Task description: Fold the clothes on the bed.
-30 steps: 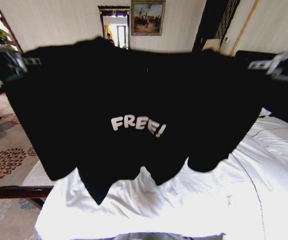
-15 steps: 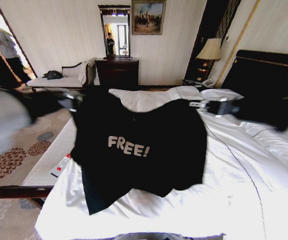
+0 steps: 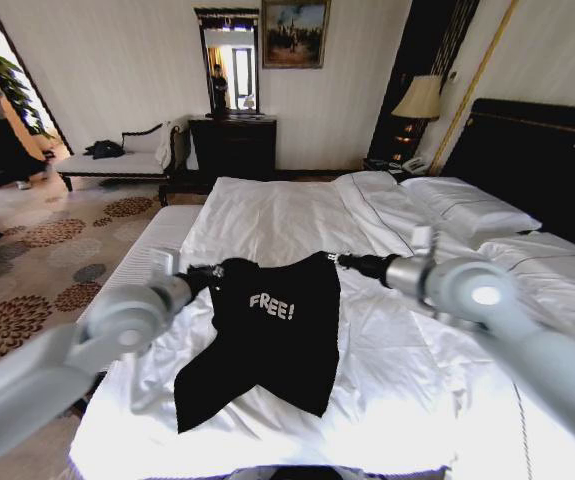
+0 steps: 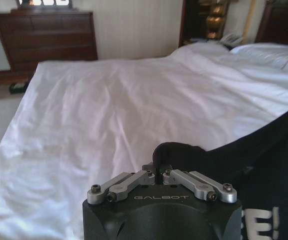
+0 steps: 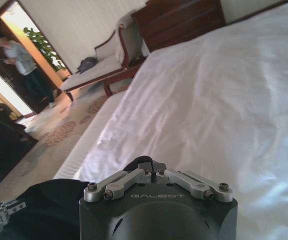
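Over bed (image 3: 297, 215) | T-shirt (image 3: 267, 340) pinched between left gripper (image 3: 214, 273) | right gripper (image 3: 333, 260)

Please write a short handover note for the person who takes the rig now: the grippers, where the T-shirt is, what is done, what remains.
Left gripper: shut on one top corner of the black T-shirt.
Right gripper: shut on the other top corner.
T-shirt: hangs stretched between both grippers over the bed, "FREE!" print toward the robot, lower part draped crumpled on the white sheet.
Done: shirt picked up and spread by its top edge.
Left: lay it flat, then make all folds; none is made yet.
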Controlling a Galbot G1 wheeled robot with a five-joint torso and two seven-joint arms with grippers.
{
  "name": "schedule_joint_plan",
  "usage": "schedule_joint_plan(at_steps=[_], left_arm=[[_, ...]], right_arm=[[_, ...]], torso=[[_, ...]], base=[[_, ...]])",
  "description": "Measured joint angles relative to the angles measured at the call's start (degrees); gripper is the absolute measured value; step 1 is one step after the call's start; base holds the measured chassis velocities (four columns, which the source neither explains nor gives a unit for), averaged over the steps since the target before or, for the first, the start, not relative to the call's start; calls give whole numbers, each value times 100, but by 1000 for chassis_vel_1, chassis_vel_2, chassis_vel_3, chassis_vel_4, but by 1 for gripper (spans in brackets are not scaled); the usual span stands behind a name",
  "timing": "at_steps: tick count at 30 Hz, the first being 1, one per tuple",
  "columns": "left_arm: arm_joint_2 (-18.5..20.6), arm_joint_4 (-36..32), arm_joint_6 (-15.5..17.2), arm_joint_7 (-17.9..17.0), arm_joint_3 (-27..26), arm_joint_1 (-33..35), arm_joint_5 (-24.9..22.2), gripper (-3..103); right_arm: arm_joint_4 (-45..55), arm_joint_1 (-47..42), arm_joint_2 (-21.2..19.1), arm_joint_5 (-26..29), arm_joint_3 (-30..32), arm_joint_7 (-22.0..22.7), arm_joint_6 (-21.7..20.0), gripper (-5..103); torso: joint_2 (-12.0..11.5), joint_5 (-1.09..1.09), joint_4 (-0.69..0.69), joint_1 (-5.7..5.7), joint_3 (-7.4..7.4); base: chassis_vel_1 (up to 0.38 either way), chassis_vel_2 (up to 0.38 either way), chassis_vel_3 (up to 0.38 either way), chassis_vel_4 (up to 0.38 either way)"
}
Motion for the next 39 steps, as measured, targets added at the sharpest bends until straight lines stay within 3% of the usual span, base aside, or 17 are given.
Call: schedule_joint_plan(at_steps=[7,12,14,16,25,28,31,33,36,39], left_arm=[[-594,1098,-50,370,399,-318,542,2],[-1309,2310,-175,665,1042,-1322,840,2],[-1399,2474,-192,708,1081,-1435,883,2],[-1745,3062,-240,896,1161,-1717,1091,2],[-2659,4567,-480,1255,982,-2124,1853,2],[-2762,4792,-506,1292,952,-2195,1923,2],[-3134,5664,-665,1481,877,-2455,2218,2],[-3186,5770,-705,1498,858,-2481,2266,2],[-3601,6383,-1005,1565,621,-2589,2675,2],[-3835,6690,-1130,1619,534,-2653,2854,2]], right_arm=[[-934,214,443,-826,-498,-473,87,0],[-2050,827,921,-1467,-1020,-873,290,0],[-2206,905,979,-1542,-1065,-935,321,0],[-2859,1223,1195,-1829,-1258,-1200,427,0],[-4387,1964,1789,-2530,-1618,-1817,855,0],[-4532,2034,1856,-2592,-1622,-1856,917,0],[-5412,2447,2264,-2884,-1724,-2027,1186,0],[-5506,2487,2319,-2915,-1736,-2043,1210,0],[-6210,2771,2824,-3145,-1816,-2199,1448,0],[-6548,2869,3055,-3276,-1814,-2292,1597,0]], torso=[[0,-2,2,-1,0],[1,-2,-1,0,1],[1,-2,-2,0,0],[0,0,-2,1,0],[1,-2,0,0,0],[1,-2,0,-1,0],[1,-3,-2,0,0],[1,-2,-2,0,0],[1,-2,2,0,0],[1,-2,3,0,0]], base=[[0,0,0,0],[0,0,0,0],[0,0,0,0],[0,0,0,0],[0,0,0,0],[0,0,0,0],[0,0,0,0],[0,0,0,0],[0,0,0,0],[0,0,0,0]])
